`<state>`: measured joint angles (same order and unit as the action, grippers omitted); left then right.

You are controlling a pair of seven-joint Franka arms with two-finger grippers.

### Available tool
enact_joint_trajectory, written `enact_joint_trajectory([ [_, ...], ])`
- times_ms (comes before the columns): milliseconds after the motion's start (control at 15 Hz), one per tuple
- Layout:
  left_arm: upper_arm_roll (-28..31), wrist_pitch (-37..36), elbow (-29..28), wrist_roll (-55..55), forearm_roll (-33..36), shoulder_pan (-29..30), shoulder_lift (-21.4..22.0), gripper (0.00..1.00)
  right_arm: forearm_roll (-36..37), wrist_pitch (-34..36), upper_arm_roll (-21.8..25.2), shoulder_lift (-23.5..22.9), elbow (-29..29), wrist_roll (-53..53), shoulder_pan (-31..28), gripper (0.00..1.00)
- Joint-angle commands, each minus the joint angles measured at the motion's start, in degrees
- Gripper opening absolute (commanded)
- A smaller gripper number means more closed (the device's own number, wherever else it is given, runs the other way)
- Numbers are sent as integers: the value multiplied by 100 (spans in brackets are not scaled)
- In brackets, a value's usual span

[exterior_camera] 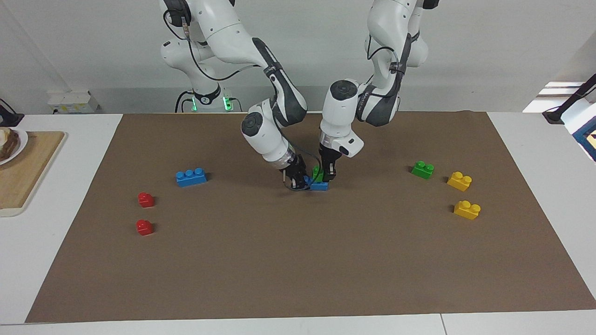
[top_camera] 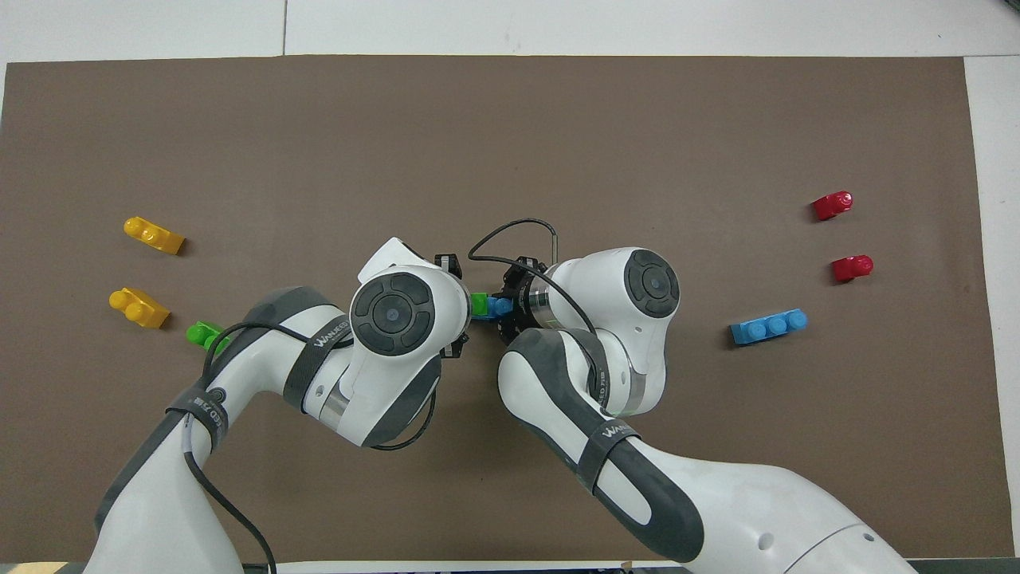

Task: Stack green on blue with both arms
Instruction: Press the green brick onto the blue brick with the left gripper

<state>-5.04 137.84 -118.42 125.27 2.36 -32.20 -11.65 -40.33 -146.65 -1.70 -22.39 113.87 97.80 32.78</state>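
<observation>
Pressing off-axis risks misaligned studs: left claw [exterior_camera: 327,176] grips the green brick [exterior_camera: 317,172]; right claw [exterior_camera: 298,180] clamps the blue brick [exterior_camera: 318,185].

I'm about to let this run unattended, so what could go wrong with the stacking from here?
1. The green brick sits toward one end of the blue brick, so it may seat crooked or tip off.
2. The left gripper and right gripper work very close together, so they could collide.
</observation>
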Motion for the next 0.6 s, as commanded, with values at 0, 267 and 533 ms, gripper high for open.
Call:
enact_joint_trajectory([
  [0, 73, 94, 82, 112, 213, -32, -408, 0, 175, -145, 47, 7, 329, -24, -26, 0],
  [267, 73, 120, 12, 120, 239, -32, -539, 0, 175, -145, 47, 7, 338, -33, -35, 0],
  [533, 73, 85, 3, 77, 239, 12, -531, 46, 175, -127, 47, 7, 338, -33, -87, 23],
])
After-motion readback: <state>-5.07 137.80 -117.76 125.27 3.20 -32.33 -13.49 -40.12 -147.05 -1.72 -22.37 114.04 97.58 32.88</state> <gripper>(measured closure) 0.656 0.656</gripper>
